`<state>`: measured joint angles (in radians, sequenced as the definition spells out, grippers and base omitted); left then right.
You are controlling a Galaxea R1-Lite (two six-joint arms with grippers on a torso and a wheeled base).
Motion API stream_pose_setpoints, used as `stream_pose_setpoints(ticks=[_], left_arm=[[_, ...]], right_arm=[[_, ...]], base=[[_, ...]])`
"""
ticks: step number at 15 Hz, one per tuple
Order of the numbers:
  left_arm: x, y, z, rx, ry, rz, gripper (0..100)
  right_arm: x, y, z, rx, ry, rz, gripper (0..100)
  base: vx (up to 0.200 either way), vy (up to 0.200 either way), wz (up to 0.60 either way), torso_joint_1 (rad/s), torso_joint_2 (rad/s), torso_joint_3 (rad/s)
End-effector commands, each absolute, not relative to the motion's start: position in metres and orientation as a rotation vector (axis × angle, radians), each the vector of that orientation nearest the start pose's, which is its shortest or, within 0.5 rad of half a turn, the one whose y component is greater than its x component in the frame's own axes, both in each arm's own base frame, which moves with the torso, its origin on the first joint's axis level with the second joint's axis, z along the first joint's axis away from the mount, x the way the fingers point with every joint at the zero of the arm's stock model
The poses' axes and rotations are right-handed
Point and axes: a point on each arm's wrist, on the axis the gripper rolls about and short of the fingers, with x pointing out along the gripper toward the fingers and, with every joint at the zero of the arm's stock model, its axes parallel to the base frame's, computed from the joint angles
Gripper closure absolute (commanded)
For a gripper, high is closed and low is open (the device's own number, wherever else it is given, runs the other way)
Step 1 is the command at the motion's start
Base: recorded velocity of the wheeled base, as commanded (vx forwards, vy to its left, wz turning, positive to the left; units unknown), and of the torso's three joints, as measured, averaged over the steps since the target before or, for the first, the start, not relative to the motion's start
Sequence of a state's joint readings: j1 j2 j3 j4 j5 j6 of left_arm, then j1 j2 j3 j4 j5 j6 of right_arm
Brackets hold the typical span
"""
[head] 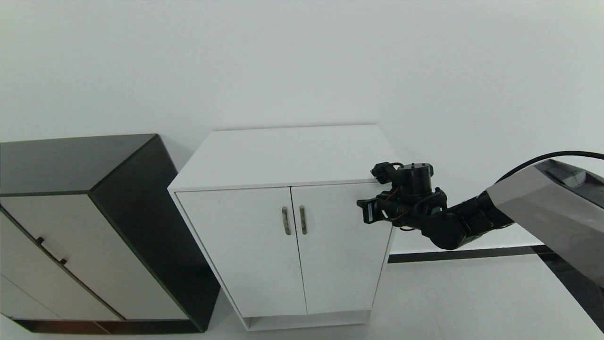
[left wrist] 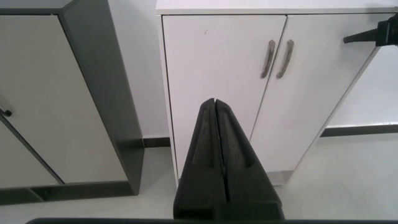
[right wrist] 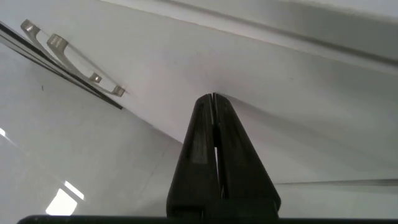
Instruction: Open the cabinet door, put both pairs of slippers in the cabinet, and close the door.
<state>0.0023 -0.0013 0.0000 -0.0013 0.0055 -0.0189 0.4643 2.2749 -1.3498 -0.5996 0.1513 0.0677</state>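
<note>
Standing against the wall, the white cabinet (head: 283, 156) has both doors shut, its two handles (head: 286, 220) side by side at the middle seam. The right gripper (right wrist: 213, 99), fingers pressed together and empty, sits near the right door's (head: 339, 264) upper outer corner. The left gripper (left wrist: 215, 102), also closed and empty, points at the cabinet from farther back. A dark cabinet (head: 118, 198) stands just beside it, on the robot's left.

Left gripper (left wrist: 215, 103), jaws pressed together, facing shut white cabinet (left wrist: 211, 59), dark cabinet (left wrist: 102, 87) beside it
</note>
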Motion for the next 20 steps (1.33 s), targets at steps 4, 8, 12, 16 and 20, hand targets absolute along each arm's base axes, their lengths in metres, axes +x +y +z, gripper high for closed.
stream_pose_setpoints(ticks=[4, 8, 12, 16, 20], left_arm=[[-0.023, 0.0, 0.076, -0.018, -0.002, 0.009, 100], [-0.023, 0.0, 0.076, -0.018, -0.002, 0.009, 100], [-0.023, 0.0, 0.076, -0.018, -0.002, 0.009, 100], [-0.023, 0.0, 0.076, -0.02, -0.002, 0.009, 100], [-0.023, 0.0, 0.076, -0.018, -0.002, 0.009, 100]], right_arm=[[0.409, 0.208, 0.101, 0.015, 0.346, 0.598, 100], [0.41, 0.209, 0.103, 0.012, 0.336, 0.579, 100], [0.406, 0.209, 0.101, 0.009, 0.348, 0.58, 100], [0.373, 0.198, 0.125, 0.005, 0.348, 0.594, 100], [0.289, 0.155, 0.154, -0.005, 0.381, 0.593, 100]], base=[[0.0, 0.0, 0.0, 0.0, 0.0, 0.0], [0.0, 0.0, 0.0, 0.0, 0.0, 0.0], [0.0, 0.0, 0.0, 0.0, 0.0, 0.0], [0.0, 0.0, 0.0, 0.0, 0.0, 0.0], [0.0, 0.0, 0.0, 0.0, 0.0, 0.0]])
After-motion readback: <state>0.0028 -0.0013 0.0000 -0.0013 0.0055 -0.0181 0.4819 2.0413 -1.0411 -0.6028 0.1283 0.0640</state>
